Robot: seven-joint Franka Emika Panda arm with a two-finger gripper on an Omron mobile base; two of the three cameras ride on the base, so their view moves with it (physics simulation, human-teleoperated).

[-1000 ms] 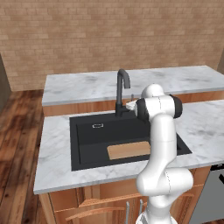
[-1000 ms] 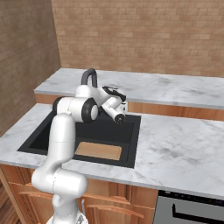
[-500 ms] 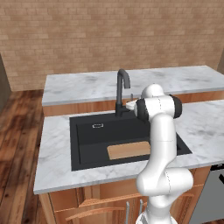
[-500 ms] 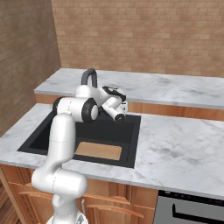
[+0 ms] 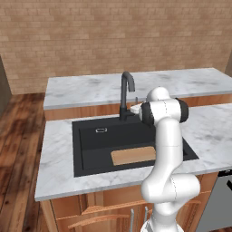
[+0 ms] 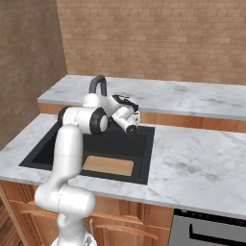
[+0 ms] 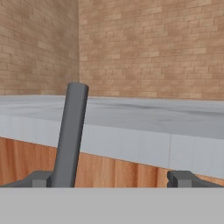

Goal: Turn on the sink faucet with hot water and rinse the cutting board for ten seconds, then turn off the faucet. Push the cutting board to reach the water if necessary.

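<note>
Brick walls (image 5: 113,41) close off the kitchen behind us, and below them a raised marble counter (image 5: 181,84) runs along the back. In front of that lies our own white marble countertop (image 6: 202,168), resting on wooden cabinets (image 5: 90,208).

Set into this countertop we see the sink (image 5: 90,149), a large matte black basin with a small silver overflow plate (image 5: 101,130) on its rear wall. On the basin floor, toward the front edge and right of centre in the left base view, the cutting board (image 5: 133,155) lies flat; from the right base view we find it in the near part of the basin, just beside our arm's lower link. We see no stream falling onto it.

At the back rim of the basin stands the sink faucet (image 5: 126,93), a slim dark gooseneck whose spout arches forward over the sink. Our gripper (image 7: 113,179) is held up level with the faucet's base, just to its right. Through the hand view we look along the fingertips (image 7: 183,178), which stand wide apart, and between them a dark upright bar of the faucet rises close to the left one. We cannot tell whether it touches.
</note>
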